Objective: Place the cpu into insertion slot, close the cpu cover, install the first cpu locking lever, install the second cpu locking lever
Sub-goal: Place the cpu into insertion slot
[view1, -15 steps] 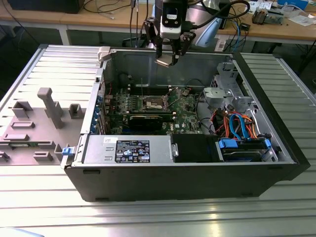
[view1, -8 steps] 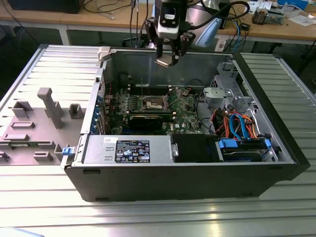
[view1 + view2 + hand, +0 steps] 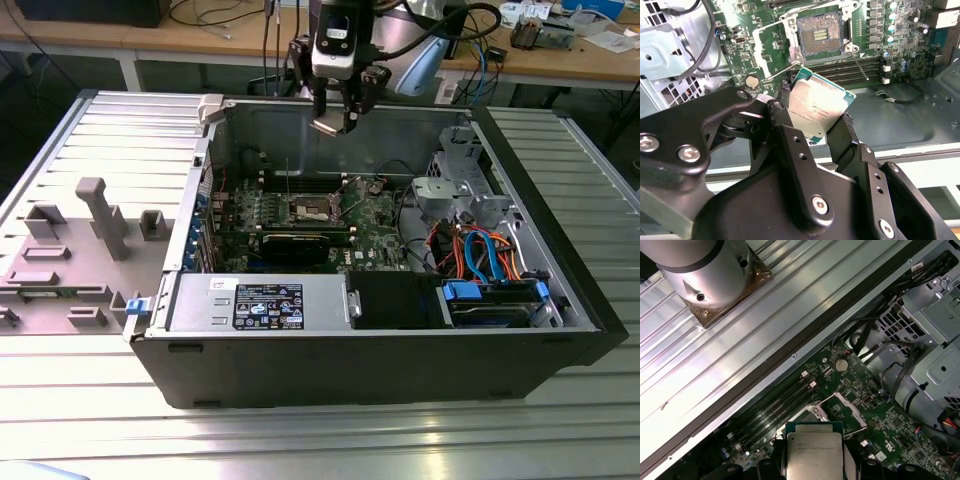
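Note:
In the exterior view my gripper (image 3: 335, 120) hangs above the open computer case, shut on the cpu (image 3: 326, 127). The cpu (image 3: 820, 102) is a silvery-topped square chip with a green edge, pinched tilted between my two black fingers (image 3: 847, 127). The first wrist view has the cpu (image 3: 815, 452) lying flat-on between the fingers. Below it on the green board lies the insertion slot (image 3: 819, 34), a dark square socket that stands uncovered, well apart from the chip. The cpu cover (image 3: 769, 44), a silvery frame, is swung open to one side of the slot. Thin metal levers (image 3: 861, 64) stick out beside the socket.
The case (image 3: 200, 330) lies on its side on a ribbed metal table. It holds a labelled power supply (image 3: 258, 303), a grey drive cage (image 3: 462, 190) and orange and blue cables (image 3: 480, 255). Long black memory slots (image 3: 850, 70) run beside the socket. A grey fixture (image 3: 100, 215) stands at the exterior view's left.

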